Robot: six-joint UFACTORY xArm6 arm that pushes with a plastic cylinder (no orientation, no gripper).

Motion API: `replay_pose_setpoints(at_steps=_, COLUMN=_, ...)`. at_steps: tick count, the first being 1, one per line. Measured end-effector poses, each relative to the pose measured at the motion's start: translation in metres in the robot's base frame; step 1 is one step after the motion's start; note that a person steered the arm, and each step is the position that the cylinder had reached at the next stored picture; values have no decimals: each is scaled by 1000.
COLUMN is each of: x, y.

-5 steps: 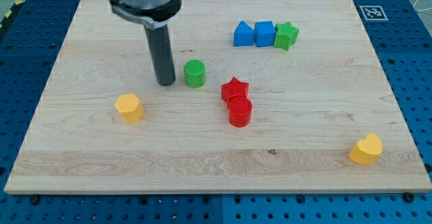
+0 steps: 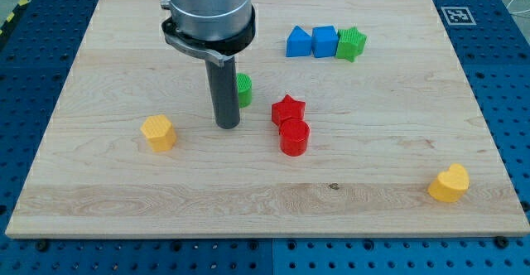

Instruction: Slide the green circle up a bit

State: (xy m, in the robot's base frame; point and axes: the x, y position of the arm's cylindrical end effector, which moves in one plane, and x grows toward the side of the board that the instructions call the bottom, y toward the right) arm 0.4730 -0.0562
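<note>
No jaws on our rig, nothing held: just a rod.
Our tip sat below the green circle, rod half hiding it, placed to push up.

The rod hides the left part of the green circle — its right part shows, so whether my tip touches it cannot be told. The arm's upper part is cut off by the view's top — the bench shows whole.

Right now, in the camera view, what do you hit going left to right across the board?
yellow block → my tip → red star → blue block → green star → yellow heart
</note>
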Motion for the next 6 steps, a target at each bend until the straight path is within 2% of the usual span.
replay_pose_setpoints(at_steps=2, x=-30, y=0)
replay_pose_setpoints(at_steps=6, x=-50, y=2)
